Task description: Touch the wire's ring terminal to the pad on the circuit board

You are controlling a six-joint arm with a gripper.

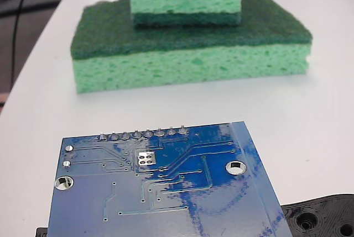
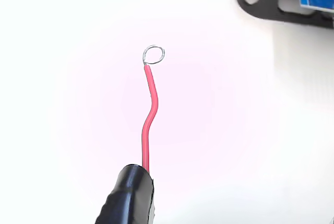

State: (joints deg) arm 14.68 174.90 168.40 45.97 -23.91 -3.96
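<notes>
circuit board: glossy blue lacquer, thin traces, smooth
pad: bright silvery metal
solder pins: dull grey metal
sponges: porous light-green foam, rough dark-green scouring tops
black part: plastic, probably matt
table: smooth white
wire: smooth red insulation
ring terminal: thin shiny metal
sleeve: glossy black

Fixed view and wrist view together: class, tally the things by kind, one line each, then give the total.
Sponges: 2, large and small
Circuit board: 1
Black plastic part: 1
Wire with ring terminal: 1
Total: 5
</notes>
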